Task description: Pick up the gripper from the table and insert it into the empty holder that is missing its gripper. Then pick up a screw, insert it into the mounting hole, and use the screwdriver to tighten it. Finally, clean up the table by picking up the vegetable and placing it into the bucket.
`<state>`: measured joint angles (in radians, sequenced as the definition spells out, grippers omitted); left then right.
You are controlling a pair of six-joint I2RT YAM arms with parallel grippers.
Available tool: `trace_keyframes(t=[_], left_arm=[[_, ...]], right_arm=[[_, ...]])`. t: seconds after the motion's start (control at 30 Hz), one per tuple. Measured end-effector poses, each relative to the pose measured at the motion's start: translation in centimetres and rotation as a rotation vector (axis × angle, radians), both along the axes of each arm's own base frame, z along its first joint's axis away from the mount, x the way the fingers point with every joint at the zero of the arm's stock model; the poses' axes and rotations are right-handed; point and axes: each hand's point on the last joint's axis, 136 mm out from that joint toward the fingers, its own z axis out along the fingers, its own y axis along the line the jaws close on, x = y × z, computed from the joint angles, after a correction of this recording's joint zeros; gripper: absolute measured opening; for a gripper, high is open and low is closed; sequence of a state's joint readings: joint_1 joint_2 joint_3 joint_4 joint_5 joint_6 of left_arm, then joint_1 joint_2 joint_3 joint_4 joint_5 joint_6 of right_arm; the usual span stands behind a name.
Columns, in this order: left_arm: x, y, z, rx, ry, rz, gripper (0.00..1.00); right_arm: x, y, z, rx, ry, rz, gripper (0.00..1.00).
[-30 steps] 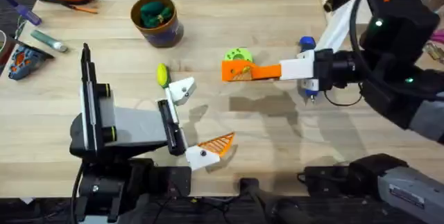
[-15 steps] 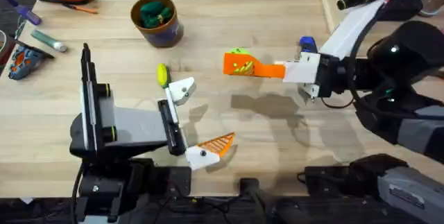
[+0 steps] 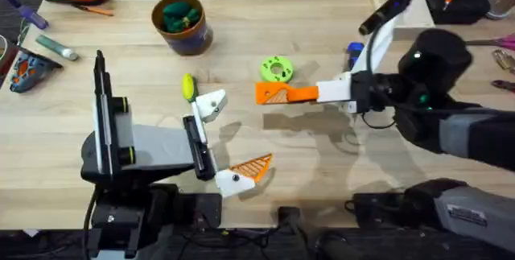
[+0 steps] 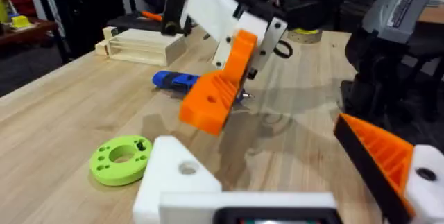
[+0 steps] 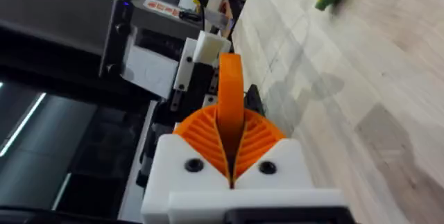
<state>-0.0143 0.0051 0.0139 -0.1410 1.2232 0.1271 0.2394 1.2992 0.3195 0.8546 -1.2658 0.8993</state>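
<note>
Two grippers: right gripper (image 5: 231, 141) tight around orange finger (image 5: 230, 89), left gripper (image 3: 240, 131) apart; screwdriver (image 3: 355, 50) half behind arm (image 3: 451, 127).

No legible text, brand, number or sign can be made out on the table or its objects. A white label with dark print is seen on a grey housing (image 3: 475, 210) at the lower right of the overhead view, and again in the left wrist view, but its characters cannot be read.
</note>
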Motion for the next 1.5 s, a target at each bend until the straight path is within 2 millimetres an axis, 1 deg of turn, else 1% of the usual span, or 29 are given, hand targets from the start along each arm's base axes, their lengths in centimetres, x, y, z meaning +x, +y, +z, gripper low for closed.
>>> trace_keyframes(t=[0.13,0.33,0.57,0.73,1.0,1.23,1.4,1.5], left_arm=[[0.0,0.0,0.0,0.000,0.001,0.000,0.986],[0.0,0.0,0.0,0.000,0.000,0.000,0.986],[0.0,0.0,0.0,0.000,0.000,0.000,0.986],[0.0,0.0,0.0,0.000,0.001,0.000,0.986],[0.0,0.0,0.0,0.000,0.000,0.000,0.986],[0.0,0.0,0.0,0.000,0.000,0.000,0.986],[0.0,0.0,0.0,0.000,0.000,0.000,0.986],[0.0,0.0,0.0,0.000,0.000,0.000,0.986]], right_arm=[[-0.1,0.1,-1.2,0.002,0.067,0.037,0.012],[-0.7,0.3,-1.8,0.015,0.122,0.103,0.012],[-0.9,1.0,-0.5,0.031,0.081,0.178,0.012],[-1.3,1.3,-0.4,0.031,0.082,0.197,0.012],[-1.1,1.4,-0.5,0.025,0.136,0.185,0.012],[-1.4,2.0,-0.5,0.019,0.182,0.196,0.012],[-0.8,2.4,-0.6,0.015,0.205,0.205,0.012],[-0.5,3.1,-0.5,0.014,0.203,0.227,0.012]])
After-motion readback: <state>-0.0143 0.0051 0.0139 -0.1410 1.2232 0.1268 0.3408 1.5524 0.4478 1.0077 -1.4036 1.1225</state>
